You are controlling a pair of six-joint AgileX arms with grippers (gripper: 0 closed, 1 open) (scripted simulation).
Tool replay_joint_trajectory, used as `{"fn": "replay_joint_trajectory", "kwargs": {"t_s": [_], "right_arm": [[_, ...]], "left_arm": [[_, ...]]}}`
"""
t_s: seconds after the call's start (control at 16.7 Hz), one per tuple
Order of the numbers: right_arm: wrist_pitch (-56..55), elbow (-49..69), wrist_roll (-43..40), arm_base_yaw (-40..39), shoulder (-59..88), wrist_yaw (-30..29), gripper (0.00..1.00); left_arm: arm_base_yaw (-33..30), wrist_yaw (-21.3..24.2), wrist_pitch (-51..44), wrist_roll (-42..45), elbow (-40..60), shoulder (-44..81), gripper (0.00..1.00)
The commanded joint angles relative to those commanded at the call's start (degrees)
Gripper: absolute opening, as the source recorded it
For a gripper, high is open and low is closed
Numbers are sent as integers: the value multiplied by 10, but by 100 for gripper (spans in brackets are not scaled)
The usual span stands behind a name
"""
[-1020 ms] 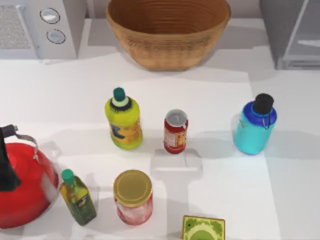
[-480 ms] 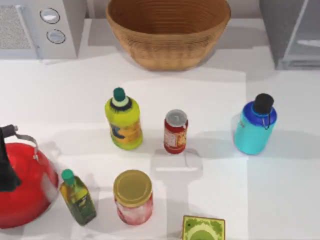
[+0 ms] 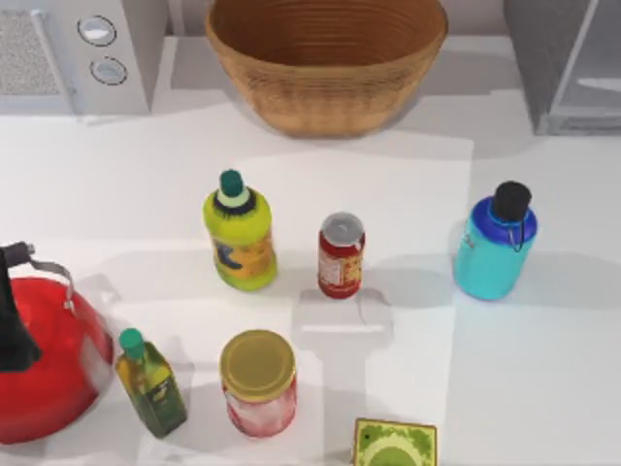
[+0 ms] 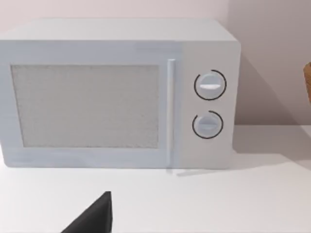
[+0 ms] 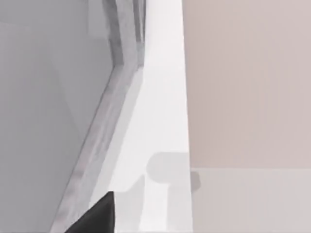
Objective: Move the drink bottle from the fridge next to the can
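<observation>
The drink bottle [image 3: 495,248], teal with a blue shoulder and black cap, stands upright on the white table [image 3: 543,388], right of centre in the top view. The red can [image 3: 341,255] with its silver top stands upright to its left, a clear gap between them. The grey fridge [image 3: 568,68] sits at the back right corner, its pale door panel [image 5: 43,111] close in the right wrist view. A dark part of my left gripper [image 4: 92,216] shows before the microwave [image 4: 116,94]. A dark part of my right gripper [image 5: 95,216] shows beside the fridge.
A wicker basket [image 3: 325,58] stands at the back centre, and the microwave [image 3: 78,53] at the back left. A yellow-green bottle [image 3: 239,233], yellow-lidded jar [image 3: 258,381], olive oil bottle [image 3: 150,381], red kettle [image 3: 44,354] and green box [image 3: 393,445] fill the left and front.
The bottle, the can and the other things have not moved. The edge of a shadow on the table has drifted a little to the left.
</observation>
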State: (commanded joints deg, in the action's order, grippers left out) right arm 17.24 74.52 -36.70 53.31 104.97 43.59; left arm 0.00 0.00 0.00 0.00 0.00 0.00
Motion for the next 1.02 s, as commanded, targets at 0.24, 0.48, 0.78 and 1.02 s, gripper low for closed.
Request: {"fn": "replay_joint_trajectory", "kwargs": {"t_s": [0.24, 0.48, 0.78, 1.02], "right_arm": [[-25, -43, 1, 19, -12, 0, 100], [-59, -70, 63, -63, -29, -66, 100], [-130, -133, 190, -260, -69, -210, 100], [-190, -187, 295, -420, -110, -333, 100]], "left_arm": [[0, 0, 0, 0, 0, 0, 100], [0, 0, 0, 0, 0, 0, 100], [0, 0, 0, 0, 0, 0, 100], [0, 0, 0, 0, 0, 0, 100]]}}
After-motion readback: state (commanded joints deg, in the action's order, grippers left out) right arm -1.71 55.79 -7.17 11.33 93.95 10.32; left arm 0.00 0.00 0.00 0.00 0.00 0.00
